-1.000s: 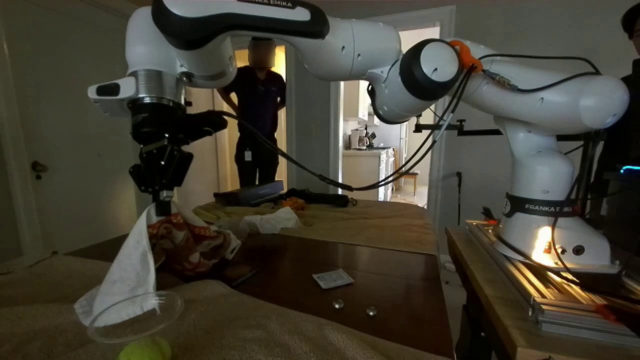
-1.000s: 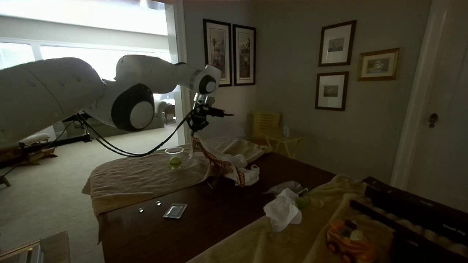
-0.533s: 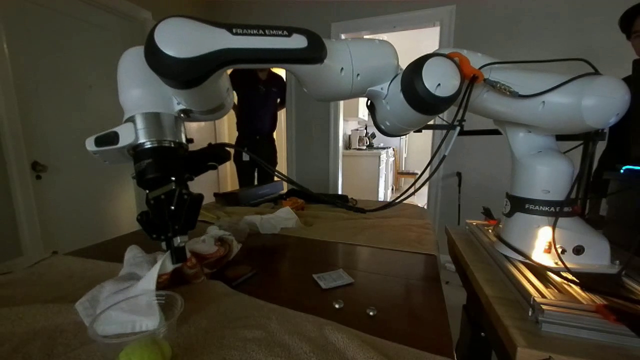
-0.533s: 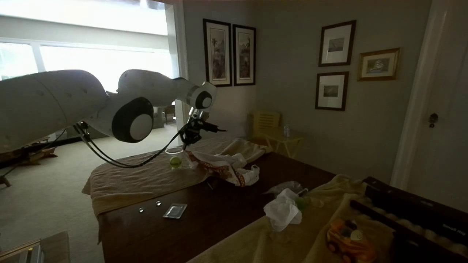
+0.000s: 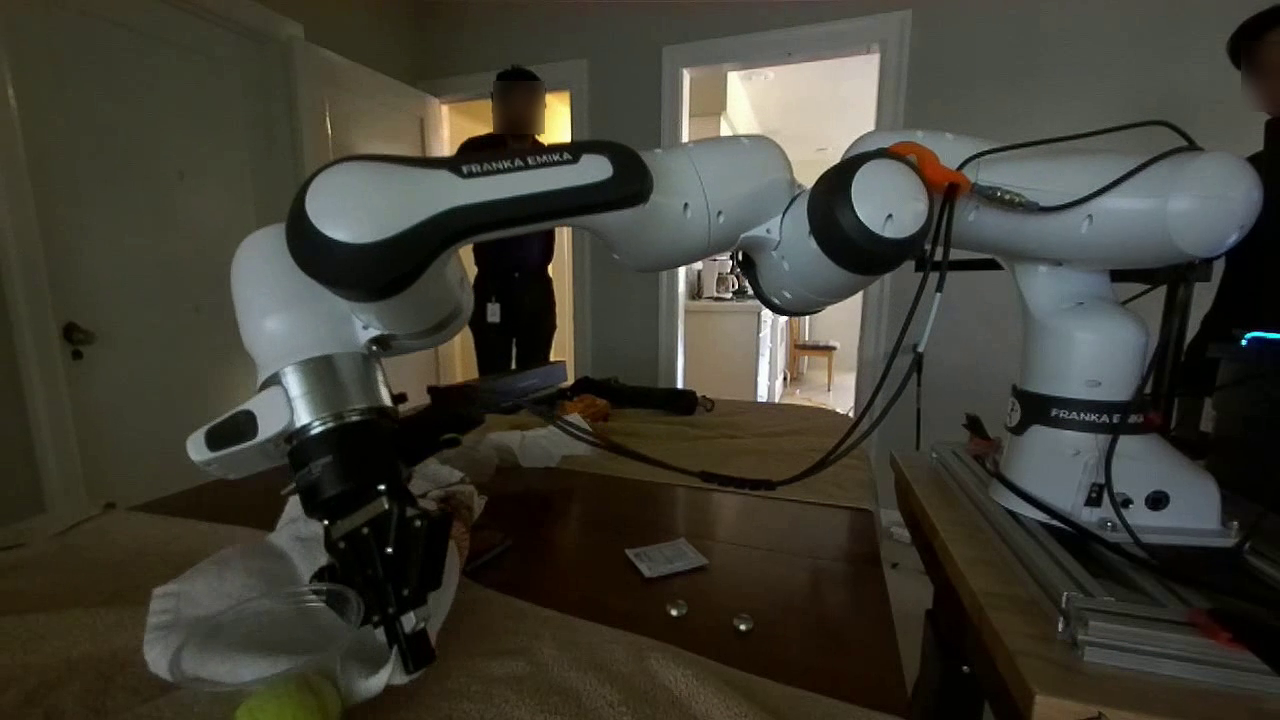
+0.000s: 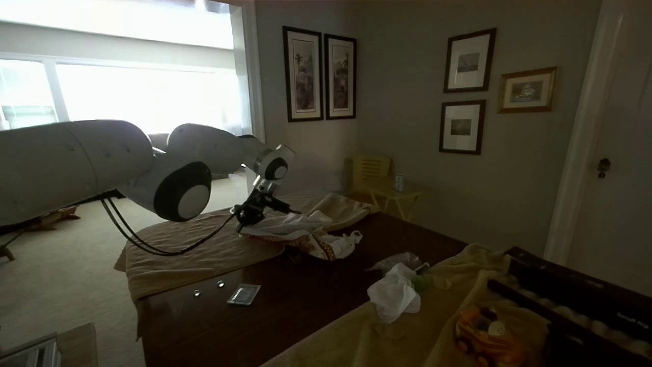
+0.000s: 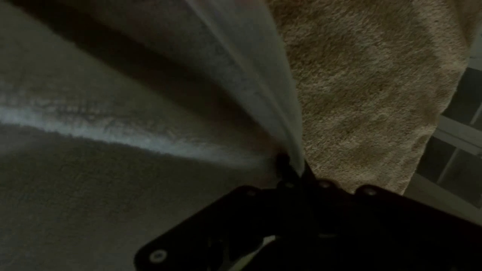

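Note:
My gripper (image 5: 412,650) points down, tilted, low over the tan towel, shut on an edge of a white cloth with a red-orange pattern (image 5: 225,600). In the wrist view a fold of the cloth (image 7: 263,94) runs up from between the fingertips. The rest of the cloth (image 6: 310,239) lies bunched towards the dark table. Beside the gripper is a clear plastic cup (image 5: 335,603), with a yellow-green ball (image 5: 290,698) at the frame's bottom edge. Whether the cloth touches the cup I cannot tell. In an exterior view, arm and cloth hide cup and ball.
A flat packet (image 5: 667,557) and two glass beads, one a clear bead (image 5: 742,623), lie on the dark table (image 6: 285,316). Crumpled white plastic (image 6: 395,293), an orange toy car (image 6: 486,334) and a black box (image 6: 586,290) are farther along. A person (image 5: 515,260) stands behind.
My gripper has come down a long way, tilting and shifting towards the cup side, still pinching the cloth. The cloth, which hung up high, now lies low and spread out near the cup.

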`<action>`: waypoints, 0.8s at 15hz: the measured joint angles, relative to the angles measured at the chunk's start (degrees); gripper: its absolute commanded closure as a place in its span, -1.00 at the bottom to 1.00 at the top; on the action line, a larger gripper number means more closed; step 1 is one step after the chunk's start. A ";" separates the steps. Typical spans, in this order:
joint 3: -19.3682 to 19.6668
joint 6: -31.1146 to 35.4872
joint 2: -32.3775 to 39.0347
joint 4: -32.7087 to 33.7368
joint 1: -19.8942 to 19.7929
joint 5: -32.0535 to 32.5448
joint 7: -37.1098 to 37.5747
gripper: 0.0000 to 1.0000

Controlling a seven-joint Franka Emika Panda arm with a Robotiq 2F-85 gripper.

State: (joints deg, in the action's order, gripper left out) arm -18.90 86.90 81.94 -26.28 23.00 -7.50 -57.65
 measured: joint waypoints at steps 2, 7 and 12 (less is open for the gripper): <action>-0.17 0.10 1.14 0.09 0.15 -0.04 -0.89 0.99; -0.17 0.49 1.66 0.17 0.35 -0.04 -2.22 0.91; 0.44 0.50 1.66 0.22 0.34 -0.04 -2.25 -0.01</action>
State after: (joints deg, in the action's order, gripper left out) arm -18.46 87.39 83.60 -26.07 23.34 -7.54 -59.90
